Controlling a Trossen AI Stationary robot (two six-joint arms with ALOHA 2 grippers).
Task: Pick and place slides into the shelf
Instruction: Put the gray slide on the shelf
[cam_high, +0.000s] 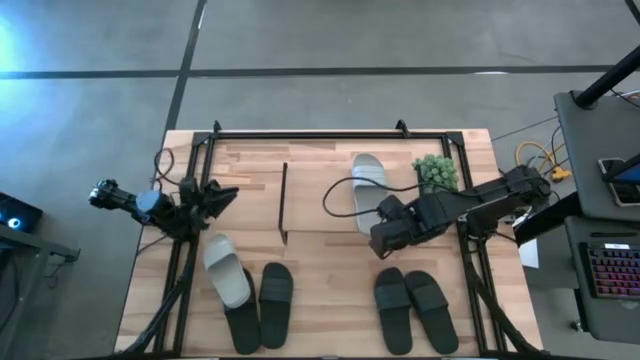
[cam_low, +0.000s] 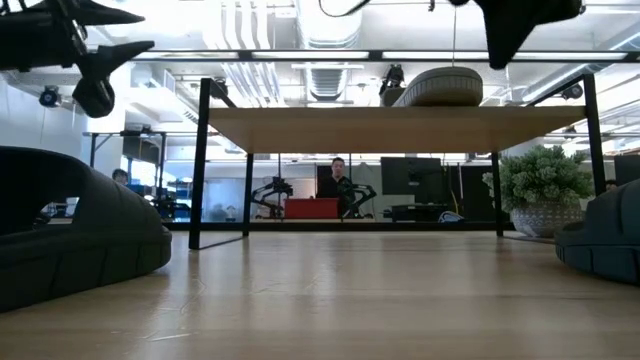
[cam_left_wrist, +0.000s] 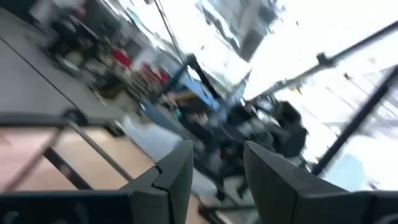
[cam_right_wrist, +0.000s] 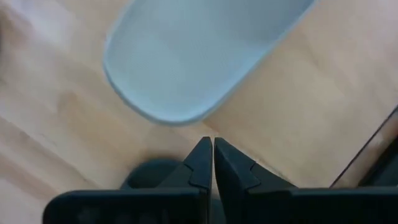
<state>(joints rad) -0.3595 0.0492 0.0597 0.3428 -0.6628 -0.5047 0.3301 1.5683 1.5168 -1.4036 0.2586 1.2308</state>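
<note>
Right gripper (cam_right_wrist: 212, 163) is pressed together, holding nothing, hovering over the shelf (cam_high: 310, 205) top just off the heel end of the grey-white slide (cam_high: 369, 190) lying there, near the potted plant (cam_high: 436, 171). Left gripper (cam_left_wrist: 217, 171) is spread, empty, raised at the table's (cam_high: 330, 300) left edge. Second grey-white slide (cam_high: 228, 272) sits front left beside a black pair (cam_high: 262, 303); another black pair (cam_high: 415, 307) front right. Shelf top left of the slide is bare.
</note>
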